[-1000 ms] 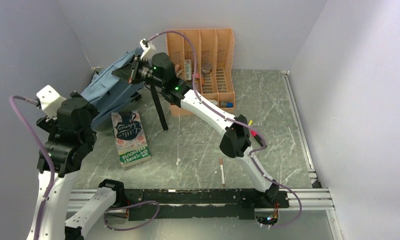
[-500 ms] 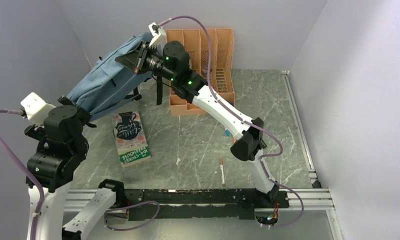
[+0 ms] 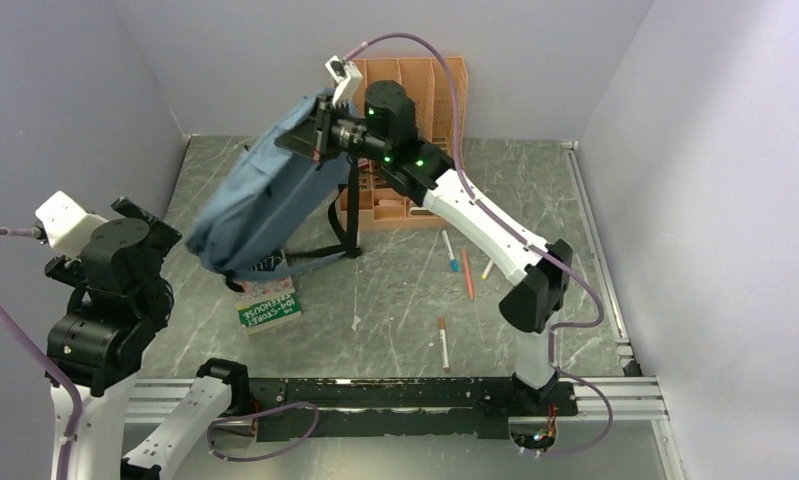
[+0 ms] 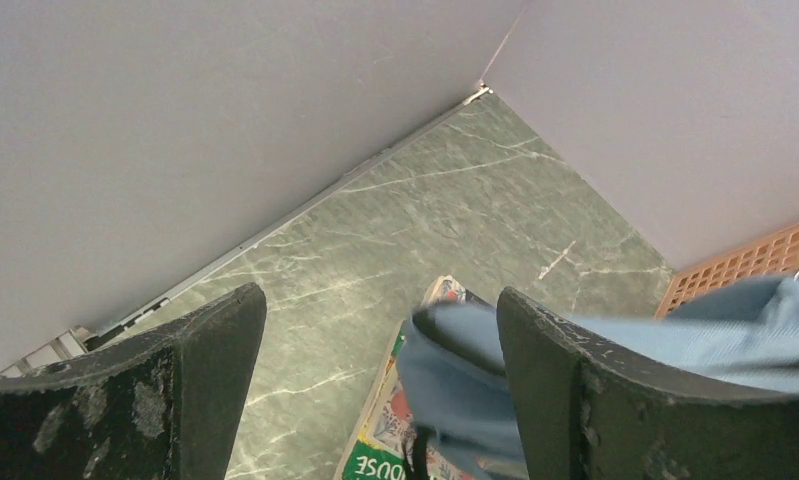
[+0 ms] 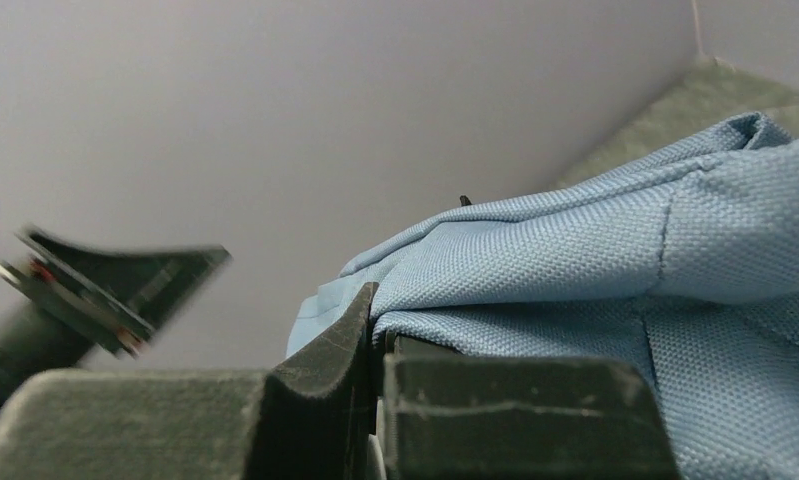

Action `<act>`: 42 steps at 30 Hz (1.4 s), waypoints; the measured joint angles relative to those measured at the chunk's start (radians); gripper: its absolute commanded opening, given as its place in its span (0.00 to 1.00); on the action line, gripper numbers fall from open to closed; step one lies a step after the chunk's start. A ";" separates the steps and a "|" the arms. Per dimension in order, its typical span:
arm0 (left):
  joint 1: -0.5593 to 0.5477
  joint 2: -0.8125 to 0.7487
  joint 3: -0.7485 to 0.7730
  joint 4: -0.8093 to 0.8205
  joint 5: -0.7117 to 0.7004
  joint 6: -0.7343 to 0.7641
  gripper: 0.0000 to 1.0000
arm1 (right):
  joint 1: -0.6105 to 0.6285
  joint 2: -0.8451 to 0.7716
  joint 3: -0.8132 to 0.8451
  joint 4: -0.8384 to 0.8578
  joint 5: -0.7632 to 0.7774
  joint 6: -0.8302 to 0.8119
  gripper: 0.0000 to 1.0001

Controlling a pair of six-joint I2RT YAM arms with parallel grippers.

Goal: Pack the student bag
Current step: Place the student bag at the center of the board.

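Nearest the arm bases, the left gripper (image 4: pixel 375 300) is spread wide with nothing between its fingers, and it touches nothing. Just ahead of it and lower, a book (image 3: pixel 265 300) lies flat on the table. The bottom corner of the bag (image 3: pixel 260 195) hangs over the book; whether it rests on the cover cannot be told. The bag hangs tilted from the right gripper (image 5: pixel 375 320), whose jaws are pinched tight on a fold of blue fabric at the bag's top, with the black straps dangling under that hand. Beneath the right forearm, several pens (image 3: pixel 468 275) lie loose on the table, and just behind the right gripper stands an orange file rack (image 3: pixel 390 210). The step in hand looks like hoisting the bag by its top so it can be opened, since book and pens lie unpacked. The next move probably calls for the free left gripper to take the opposite edge or the zip; whether the bag is zipped cannot be seen.
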 measured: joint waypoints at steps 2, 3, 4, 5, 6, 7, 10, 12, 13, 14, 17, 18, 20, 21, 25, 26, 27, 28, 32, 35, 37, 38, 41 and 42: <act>-0.002 -0.003 0.000 0.001 0.005 0.000 0.89 | -0.035 -0.053 -0.114 -0.012 -0.058 -0.043 0.00; -0.002 -0.003 0.000 0.002 0.008 0.001 0.89 | -0.057 -0.074 -0.163 -0.017 -0.096 -0.060 0.00; -0.002 -0.003 -0.002 0.005 0.013 0.002 0.88 | -0.082 -0.085 -0.201 -0.019 -0.141 -0.076 0.00; -0.002 -0.004 -0.005 0.010 0.024 0.004 0.88 | -0.112 -0.090 -0.225 -0.020 -0.197 -0.091 0.00; -0.002 -0.005 -0.009 0.017 0.034 0.008 0.88 | -0.141 -0.090 -0.234 -0.024 -0.245 -0.108 0.00; -0.002 -0.005 -0.017 0.026 0.047 0.013 0.87 | -0.171 -0.087 -0.236 -0.036 -0.290 -0.130 0.00; -0.002 -0.006 -0.055 0.065 0.102 0.039 0.87 | -0.246 -0.068 -0.199 -0.134 -0.423 -0.230 0.00; -0.003 -0.004 -0.082 0.089 0.144 0.058 0.86 | -0.271 -0.048 -0.154 -0.220 -0.478 -0.312 0.00; -0.003 -0.003 -0.095 0.103 0.166 0.066 0.86 | -0.277 -0.040 -0.130 -0.274 -0.498 -0.364 0.00; -0.003 -0.001 -0.114 0.119 0.195 0.073 0.86 | -0.279 -0.033 -0.114 -0.328 -0.508 -0.422 0.00; -0.003 0.016 -0.165 0.159 0.276 0.083 0.85 | -0.277 -0.035 -0.121 -0.460 -0.480 -0.562 0.00; -0.004 0.022 -0.177 0.166 0.295 0.084 0.85 | -0.274 -0.043 -0.142 -0.480 -0.451 -0.584 0.00; -0.009 0.039 -0.211 0.190 0.344 0.083 0.84 | -0.274 -0.088 -0.249 -0.497 -0.354 -0.614 0.00; -0.013 0.048 -0.228 0.200 0.367 0.083 0.84 | -0.277 -0.122 -0.323 -0.497 -0.296 -0.620 0.03; -0.023 0.078 -0.287 0.238 0.430 0.083 0.85 | -0.313 -0.261 -0.615 -0.479 -0.073 -0.581 0.24; -0.024 0.087 -0.300 0.248 0.441 0.083 0.86 | -0.327 -0.285 -0.671 -0.467 -0.026 -0.566 0.30; -0.026 0.095 -0.313 0.259 0.456 0.083 0.86 | -0.341 -0.304 -0.718 -0.447 0.014 -0.549 0.36; -0.026 0.101 -0.329 0.273 0.470 0.082 0.87 | -0.356 -0.317 -0.755 -0.426 0.046 -0.533 0.40; -0.028 0.117 -0.374 0.311 0.513 0.080 0.87 | -0.408 -0.346 -0.843 -0.341 0.168 -0.476 0.53; -0.028 0.131 -0.391 0.331 0.520 0.079 0.88 | -0.423 -0.373 -0.875 -0.287 0.278 -0.422 0.60; -0.028 0.142 -0.402 0.341 0.518 0.079 0.88 | -0.423 -0.413 -0.900 -0.254 0.343 -0.386 0.62; -0.028 0.149 -0.408 0.342 0.516 0.078 0.88 | -0.423 -0.431 -0.908 -0.241 0.362 -0.374 0.63; -0.028 0.182 -0.424 0.349 0.504 0.074 0.88 | -0.418 -0.489 -0.920 -0.188 0.375 -0.332 0.65; -0.028 0.195 -0.427 0.354 0.502 0.072 0.88 | -0.416 -0.502 -0.920 -0.167 0.366 -0.316 0.65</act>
